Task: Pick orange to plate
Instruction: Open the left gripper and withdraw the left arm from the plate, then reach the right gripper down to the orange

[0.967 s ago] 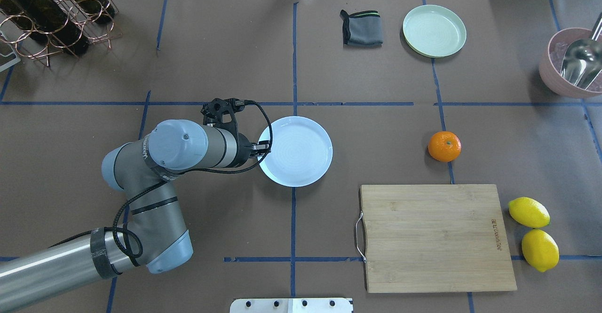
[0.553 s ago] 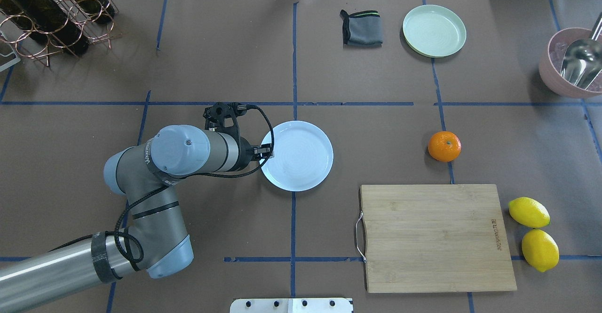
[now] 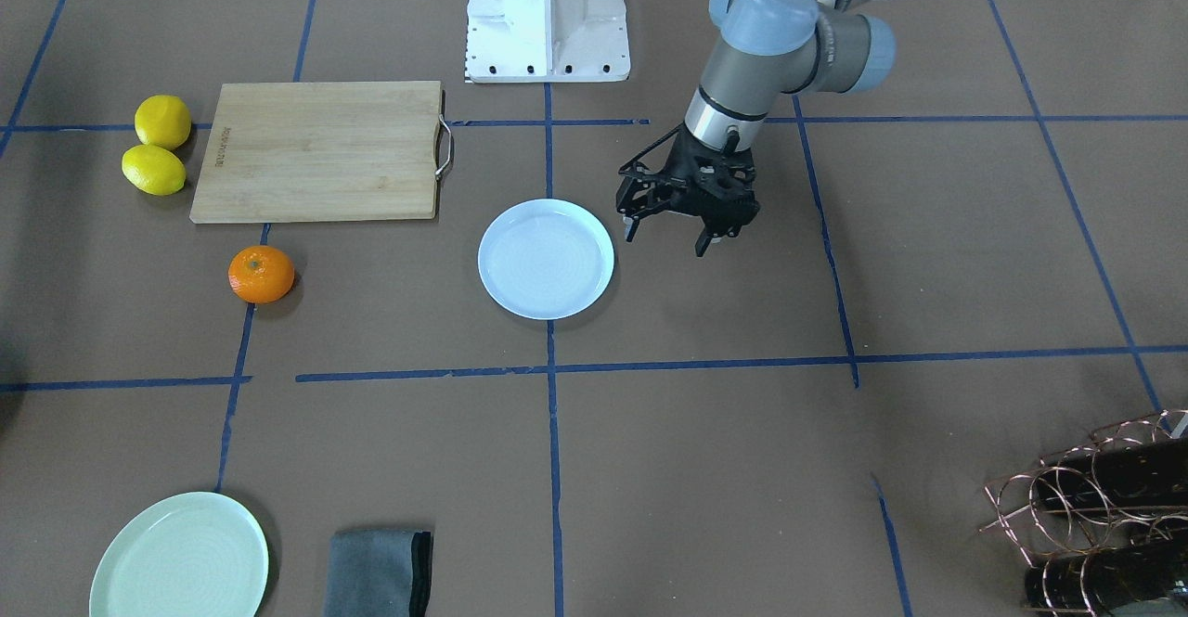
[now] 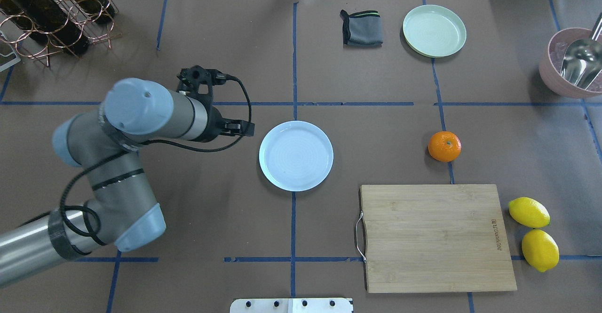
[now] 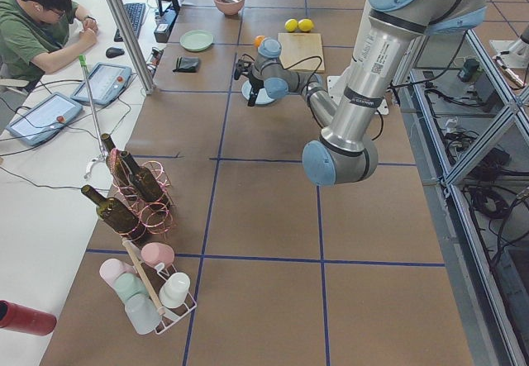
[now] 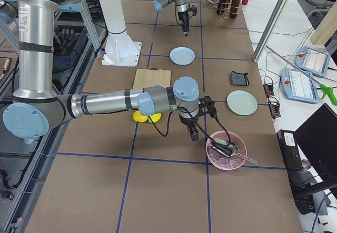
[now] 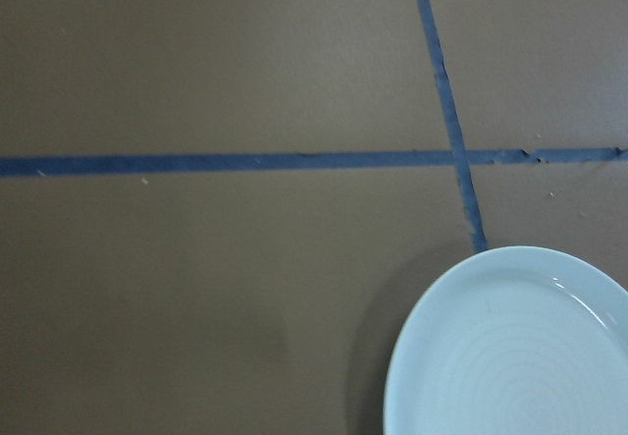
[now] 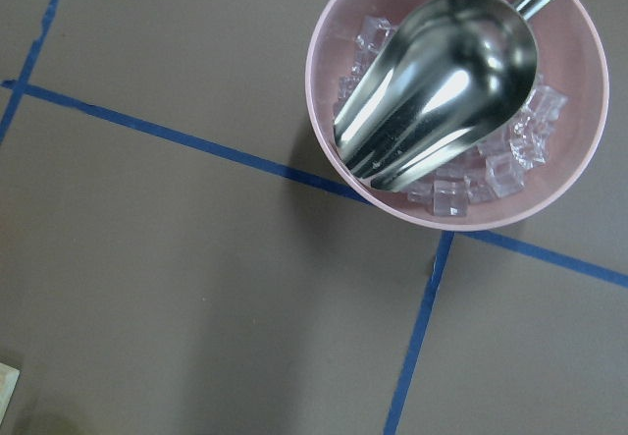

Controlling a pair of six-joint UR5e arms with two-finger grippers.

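Left gripper (image 3: 666,237): withdrawn from the rim of the plate (image 4: 296,156), now set apart beside it, jaws spread. The plate has been shifted slightly toward the robot.

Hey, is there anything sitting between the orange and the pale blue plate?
Nothing visible. Only bare table lies between the orange and the plate; the cutting board sits clear of that line.
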